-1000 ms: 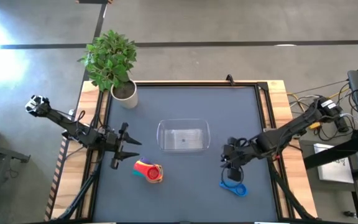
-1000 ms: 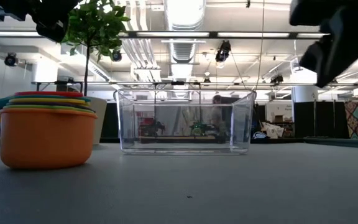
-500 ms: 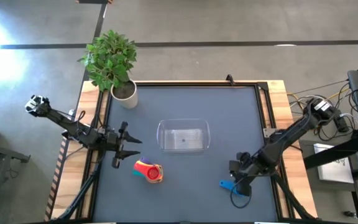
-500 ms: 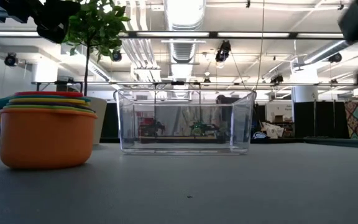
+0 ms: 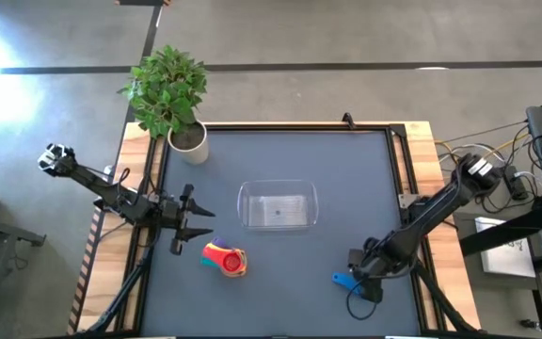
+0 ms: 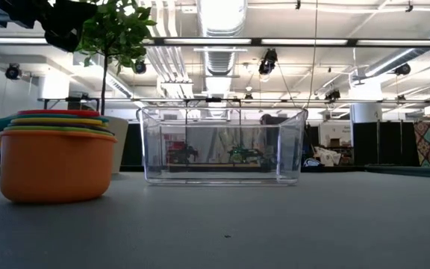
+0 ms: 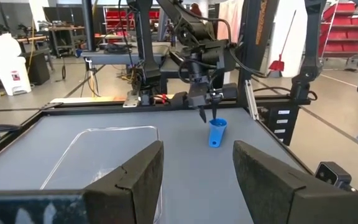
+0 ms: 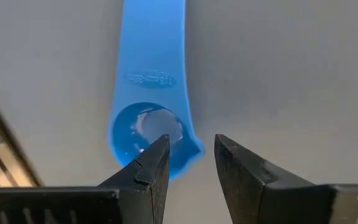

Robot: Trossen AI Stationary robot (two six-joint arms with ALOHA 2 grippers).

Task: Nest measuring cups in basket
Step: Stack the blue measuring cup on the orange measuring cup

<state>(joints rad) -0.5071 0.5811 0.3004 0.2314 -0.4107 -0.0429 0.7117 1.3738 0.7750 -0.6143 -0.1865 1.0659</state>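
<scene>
On the dark table [image 5: 365,169], the clear basket [image 5: 278,205] sits empty at the centre, with a nested stack of cups [image 5: 225,258] just off its near-left corner. The blue cup [image 5: 344,280] lies alone near the table's right front, well apart from both. The right gripper [image 5: 365,284] hangs directly over it, far nearer than the left gripper [image 5: 188,223], which waits with fingers spread beside the stack. In the right wrist view the blue cup's handle [image 8: 152,56] runs lengthwise straight away from the fingers [image 8: 156,163], its bowl at their tips; the narrowly parted fingers hold nothing, one overlapping the bowl's rim and the other just beside it.
</scene>
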